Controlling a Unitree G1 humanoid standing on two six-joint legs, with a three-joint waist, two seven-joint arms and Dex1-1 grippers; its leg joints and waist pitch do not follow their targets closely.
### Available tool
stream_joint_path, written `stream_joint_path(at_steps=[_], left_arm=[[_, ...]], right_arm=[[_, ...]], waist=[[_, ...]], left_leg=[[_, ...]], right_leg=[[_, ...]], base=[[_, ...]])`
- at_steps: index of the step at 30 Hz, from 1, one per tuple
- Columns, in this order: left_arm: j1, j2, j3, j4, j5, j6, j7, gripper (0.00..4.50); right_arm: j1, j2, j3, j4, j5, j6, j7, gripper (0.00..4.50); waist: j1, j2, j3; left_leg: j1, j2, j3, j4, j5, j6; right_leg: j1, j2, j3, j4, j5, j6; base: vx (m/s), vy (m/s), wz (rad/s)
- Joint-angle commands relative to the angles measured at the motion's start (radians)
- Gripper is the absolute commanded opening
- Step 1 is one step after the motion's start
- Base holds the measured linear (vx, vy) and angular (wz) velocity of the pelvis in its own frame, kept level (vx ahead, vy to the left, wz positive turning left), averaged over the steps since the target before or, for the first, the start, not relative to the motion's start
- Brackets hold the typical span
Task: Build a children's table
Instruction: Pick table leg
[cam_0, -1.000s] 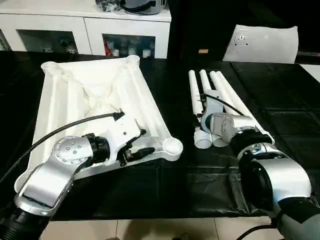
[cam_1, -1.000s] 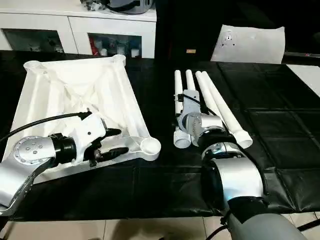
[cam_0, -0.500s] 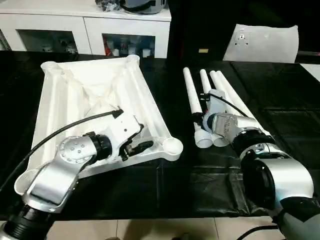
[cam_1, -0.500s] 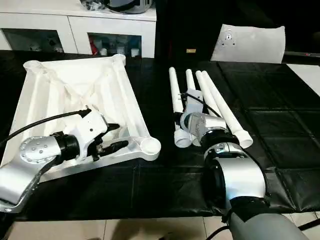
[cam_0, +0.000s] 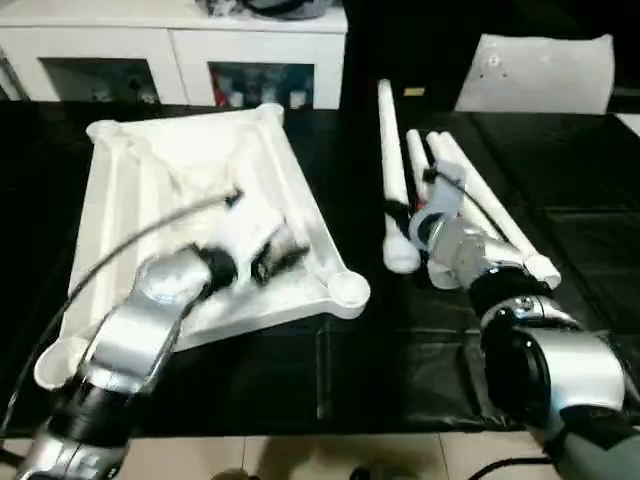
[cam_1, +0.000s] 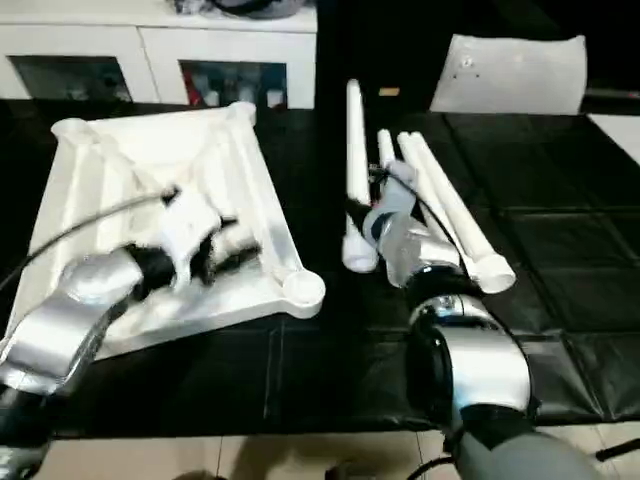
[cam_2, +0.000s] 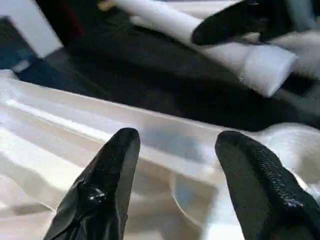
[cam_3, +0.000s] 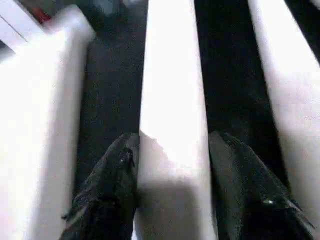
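The right pincer (cam_3: 172, 200) was clamped on one leg (cam_0: 391, 170) near its wide end, beside the upturned tabletop (cam_0: 200, 200); the left pincer (cam_2: 175, 185) stood apart above its rim. The long leg could swing and knock its neighbours.

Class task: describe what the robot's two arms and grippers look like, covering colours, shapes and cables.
Both forearms are rounded silver shells with black joints. The left gripper has two tapered black fingers; the right gripper has the same, with a textured surface. A thin black cable loops along each wrist, and each gripper sits on a white housing.
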Motion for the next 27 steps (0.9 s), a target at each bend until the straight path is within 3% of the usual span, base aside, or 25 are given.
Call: stream_joint_path(at_steps=[1, 2, 3, 4, 5, 8, 11, 12, 14, 16, 17, 20, 25, 27], left_arm=[[-0.019, -0.018, 0.031, 0.014, -0.015, 0.019, 0.038, 3.16], [-0.046, -0.064, 0.059, 0.026, -0.059, 0.009, 0.048, 3.21], [-0.046, -0.064, 0.059, 0.026, -0.059, 0.009, 0.048, 3.35], [-0.059, -0.092, 0.074, 0.028, -0.081, 0.005, 0.059, 3.51], [-0.088, -0.155, 0.114, 0.032, -0.122, 0.022, 0.094, 3.58], [-0.124, -0.226, 0.167, 0.026, -0.202, 0.070, 0.112, 3.80], [-0.155, -0.283, 0.220, 0.030, -0.276, 0.119, 0.130, 4.13], [-0.160, -0.290, 0.228, 0.031, -0.285, 0.126, 0.134, 4.25], [-0.196, -0.345, 0.291, 0.040, -0.375, 0.174, 0.161, 4.46], [-0.216, -0.371, 0.321, 0.042, -0.421, 0.197, 0.170, 4.49], [-0.225, -0.381, 0.329, 0.041, -0.443, 0.209, 0.167, 4.50], [-0.228, -0.394, 0.324, 0.028, -0.485, 0.213, 0.135, 4.50], [-0.215, -0.417, 0.332, 0.004, -0.541, 0.217, 0.113, 4.50], [-0.219, -0.451, 0.377, -0.014, -0.626, 0.267, 0.132, 4.50]], right_arm=[[0.026, 0.010, -0.017, -0.103, 0.050, -0.015, 0.053, 1.80], [0.129, 0.028, -0.007, -0.312, 0.112, 0.019, 0.115, 1.80], [0.129, 0.028, -0.007, -0.312, 0.112, 0.019, 0.115, 1.80], [0.184, 0.033, 0.007, -0.418, 0.139, 0.045, 0.148, 1.80], [0.281, 0.042, 0.024, -0.607, 0.206, 0.096, 0.217, 1.79], [0.371, 0.046, 0.033, -0.775, 0.306, 0.162, 0.302, 1.78], [0.437, 0.034, 0.059, -0.875, 0.360, 0.210, 0.364, 1.78], [0.447, 0.032, 0.063, -0.892, 0.368, 0.218, 0.370, 1.78], [0.496, 0.031, 0.070, -0.986, 0.431, 0.270, 0.394, 1.78], [0.520, 0.033, 0.071, -1.042, 0.467, 0.305, 0.400, 1.78], [0.530, 0.029, 0.076, -1.071, 0.492, 0.332, 0.409, 1.78], [0.539, 0.022, 0.093, -1.078, 0.498, 0.345, 0.435, 1.78], [0.541, 0.017, 0.112, -1.077, 0.489, 0.341, 0.456, 1.78], [0.547, 0.009, 0.125, -1.104, 0.504, 0.358, 0.457, 1.78]], waist=[[0.007, 0.021, -0.085], [0.008, 0.021, -0.084], [0.014, 0.019, -0.089], [0.012, 0.010, -0.090], [0.021, 0.003, -0.085], [0.033, 0.005, -0.085], [0.031, 0.004, -0.078], [0.034, 0.013, -0.077], [0.037, 0.009, -0.075], [0.035, 0.009, -0.075], [0.035, 0.002, -0.076], [0.034, 0.004, -0.078], [0.034, 0.005, -0.082], [0.035, 0.005, -0.082]], left_leg=[[-0.008, 0.031, 0.004, -0.061, -0.016, 0.063], [-0.009, 0.030, 0.002, -0.061, 0.000, 0.074], [-0.004, 0.035, 0.002, -0.058, 0.015, 0.087], [-0.005, 0.036, 0.001, -0.062, 0.022, 0.094], [-0.006, 0.036, 0.004, -0.063, 0.019, 0.105], [-0.005, 0.040, 0.002, -0.065, 0.031, 0.111], [-0.007, 0.035, 0.003, -0.068, -0.024, 0.089], [-0.005, 0.034, 0.003, -0.066, -0.035, 0.082], [-0.004, 0.031, 0.003, -0.067, -0.053, 0.066], [-0.007, 0.030, 0.001, -0.068, -0.050, 0.064], [-0.009, 0.030, -0.001, -0.069, -0.038, 0.065], [-0.011, 0.031, -0.002, -0.069, -0.017, 0.069], [-0.012, 0.033, -0.002, -0.066, 0.024, 0.076], [-0.012, 0.033, -0.002, -0.065, 0.035, 0.079]], right_leg=[[0.076, -0.066, 0.044, -0.060, 0.091, -0.313], [0.079, -0.064, 0.044, -0.061, 0.103, -0.313], [0.078, -0.067, 0.046, -0.058, 0.133, -0.303], [0.077, -0.066, 0.043, -0.059, 0.131, -0.309], [0.079, -0.066, 0.045, -0.066, 0.107, -0.303], [0.077, -0.068, 0.045, -0.065, 0.101, -0.301], [0.075, -0.068, 0.044, -0.081, -0.018, -0.279], [0.073, -0.068, 0.045, -0.082, -0.038, -0.275], [0.072, -0.066, 0.046, -0.092, -0.088, -0.252], [0.074, -0.064, 0.045, -0.094, -0.093, -0.246], [0.075, -0.064, 0.044, -0.092, -0.093, -0.240], [0.072, -0.065, 0.042, -0.092, -0.090, -0.230], [0.074, -0.066, 0.042, -0.085, -0.016, -0.247], [0.075, -0.067, 0.042, -0.081, 0.014, -0.261]], base=[[0.000, 0.000, 0.00], [0.000, 0.000, 0.00], [0.000, 0.000, 0.00], [0.000, 0.000, 0.00], [0.000, 0.000, 0.00], [0.000, 0.000, 0.00], [0.000, 0.000, 0.00], [0.000, 0.000, 0.00], [0.000, 0.000, 0.00], [0.000, 0.000, 0.00], [0.000, 0.000, 0.00], [0.000, 0.000, 0.00], [0.000, 0.000, 0.00], [0.000, 0.000, 0.00]])
